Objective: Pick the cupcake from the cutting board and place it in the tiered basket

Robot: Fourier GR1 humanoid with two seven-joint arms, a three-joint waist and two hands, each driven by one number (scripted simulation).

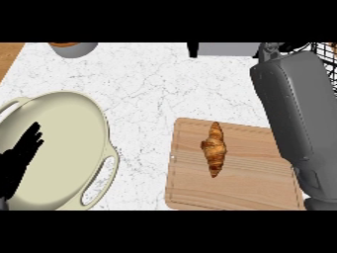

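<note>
No text — none readable.

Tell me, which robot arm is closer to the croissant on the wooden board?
The right arm. It stretches up along the cutting board's right edge, beside the croissant. The left hand sits far off to the left, over the cream-coloured pan.

A kitchen — a white marble table (pixel 163 84) carries a wooden cutting board (pixel 251 188), a cream pan (pixel 62 148) and a wire basket (pixel 335 64).

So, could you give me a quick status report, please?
Left hand open, resting over cream oval pan. Right hand up by black wire basket, barely visible. No cupcake seen; brown croissant on wooden cutting board.
</note>
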